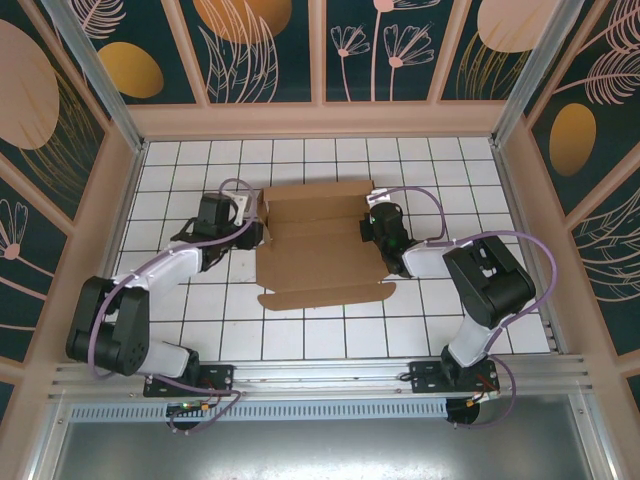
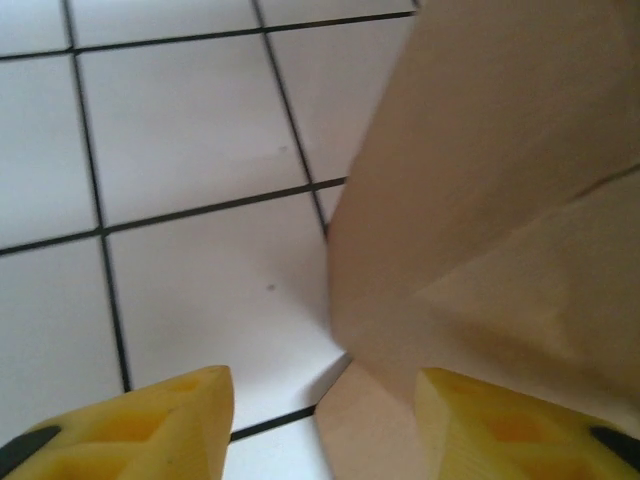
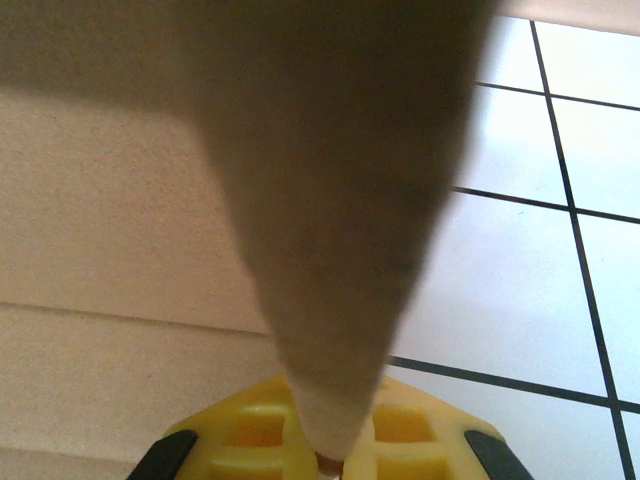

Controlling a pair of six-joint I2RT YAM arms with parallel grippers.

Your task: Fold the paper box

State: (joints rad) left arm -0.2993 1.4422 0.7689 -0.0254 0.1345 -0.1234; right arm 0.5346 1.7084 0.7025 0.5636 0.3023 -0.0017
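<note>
Brown paper box (image 1: 320, 250) on white tiles (image 1: 300, 335) | left fingers (image 2: 150, 420) apart, holding nothing | right fingers (image 3: 240, 435) pinching box flap

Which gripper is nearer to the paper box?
Right. The right gripper is shut on the right flap of the paper box; the left gripper is open at its left edge.
</note>
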